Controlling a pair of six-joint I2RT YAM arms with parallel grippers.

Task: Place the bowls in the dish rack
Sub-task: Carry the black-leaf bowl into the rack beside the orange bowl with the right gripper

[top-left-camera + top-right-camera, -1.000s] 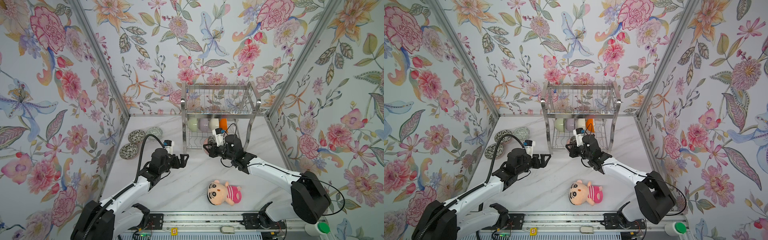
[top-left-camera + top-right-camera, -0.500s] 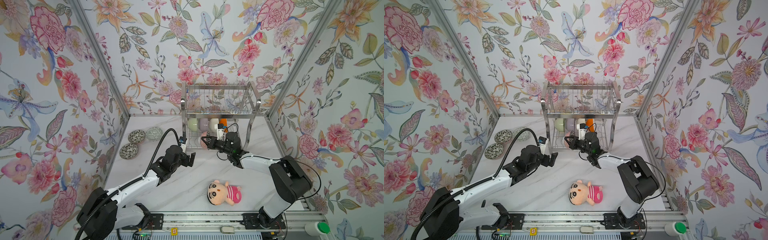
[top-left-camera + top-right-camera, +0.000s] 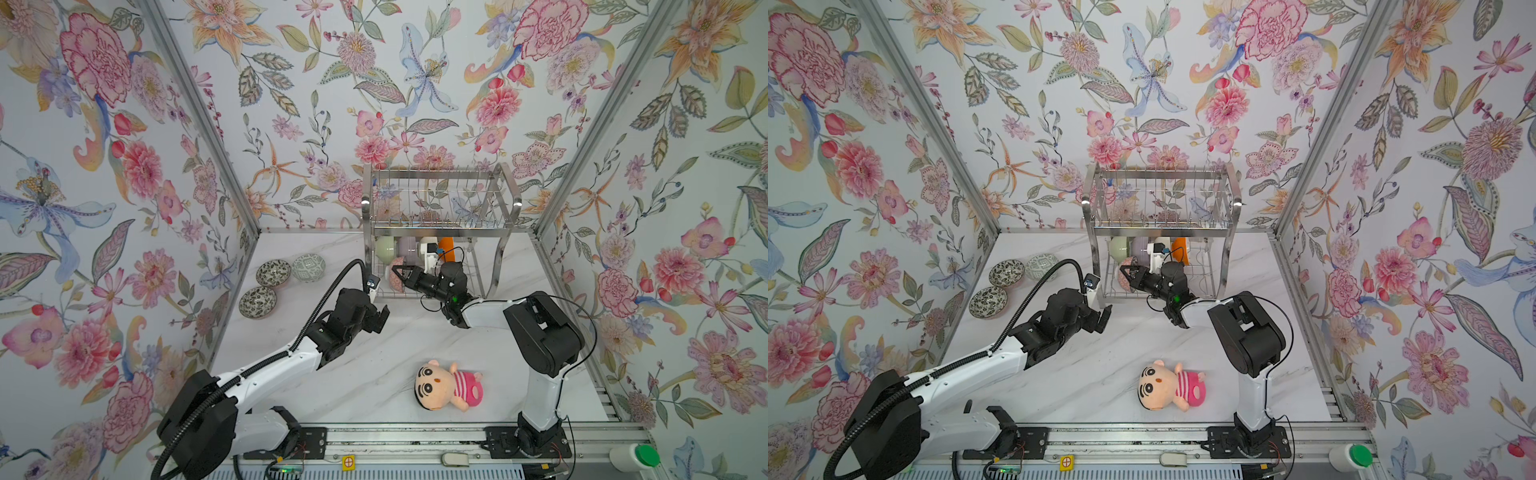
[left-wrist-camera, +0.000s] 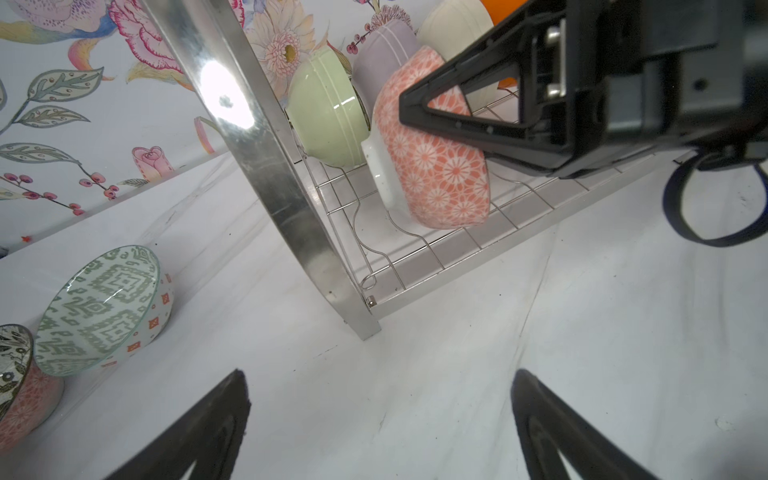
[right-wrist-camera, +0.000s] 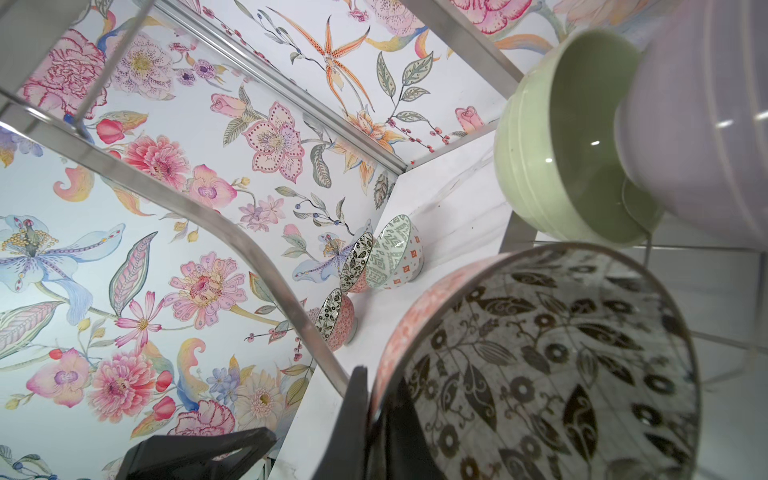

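**Holding a pink bowl inside the rack**

Your right pincer is clamped on that bowl's rim. One finger sits inside against the dark leaf pattern, and the other sits outside on the pink. The arm reaches into the rack's lower tier from the front, toward its left end. The pink bowl stands on edge, with its foot turned to the green bowl and its mouth facing back along the right arm. It hangs just over the wavy wires, and you cannot tell from these views whether it touches them.

Four plain bowls stand on edge in a row along the back of the same tier. From the left they are the green one, the lavender bowl, the cream bowl and the orange bowl. The lavender bowl's base tucks into the green bowl's mouth.

Your left pincer is spread wide and grips nothing. It hovers over the bench just in front of the rack's left front leg and points toward that leg.

Three patterned bowls sit upright on the bench to the left of the rack, close together by the side wall. Two of them are farther back and one is nearer the front.

A doll lies face up near the front edge of the bench, closer to your right arm's base.
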